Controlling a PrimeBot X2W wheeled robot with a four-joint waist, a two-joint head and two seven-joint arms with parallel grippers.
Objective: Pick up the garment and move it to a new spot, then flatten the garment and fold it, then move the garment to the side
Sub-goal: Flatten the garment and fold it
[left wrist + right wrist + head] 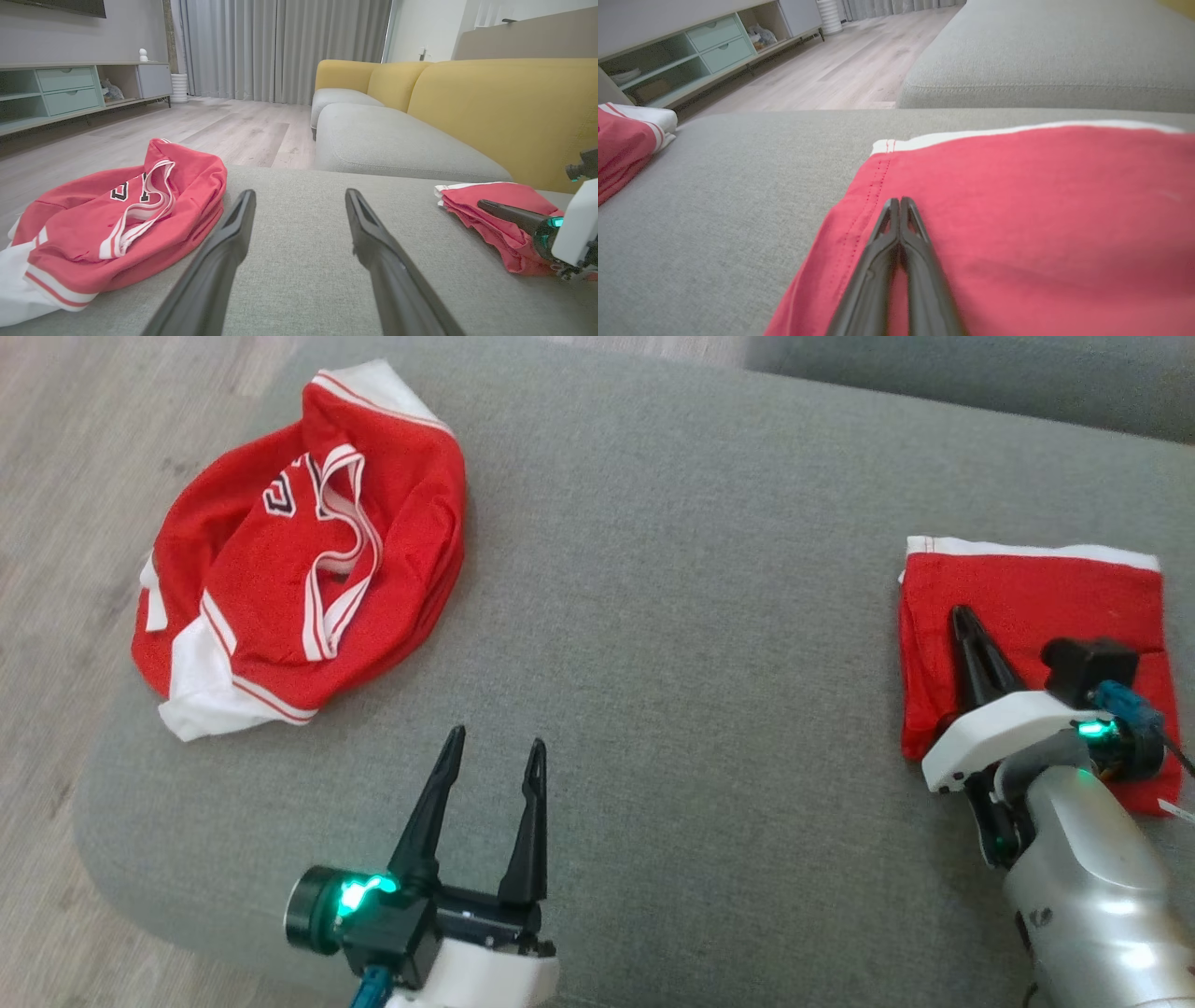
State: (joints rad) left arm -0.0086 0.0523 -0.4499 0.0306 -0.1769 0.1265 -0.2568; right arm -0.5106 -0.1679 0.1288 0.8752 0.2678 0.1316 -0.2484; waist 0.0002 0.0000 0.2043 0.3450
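Observation:
A folded red garment (1046,607) with a white band along its far edge lies flat at the right of the grey cushion (691,616). My right gripper (962,614) rests over its left half, fingers pressed together and shut with no cloth between them; the right wrist view shows the tips (900,201) over the red fabric (1041,210). A crumpled red jersey (280,579) with white trim lies at the cushion's far left. My left gripper (493,747) is open above bare cushion, and the left wrist view puts it (299,193) between the jersey (93,219) and the folded garment (514,193).
The cushion's rounded edge drops to wooden floor (75,448) on the left, close to the jersey. A second grey seat (387,144) and yellow backrests (490,107) stand beyond. A low cabinet (70,88) lines the far wall.

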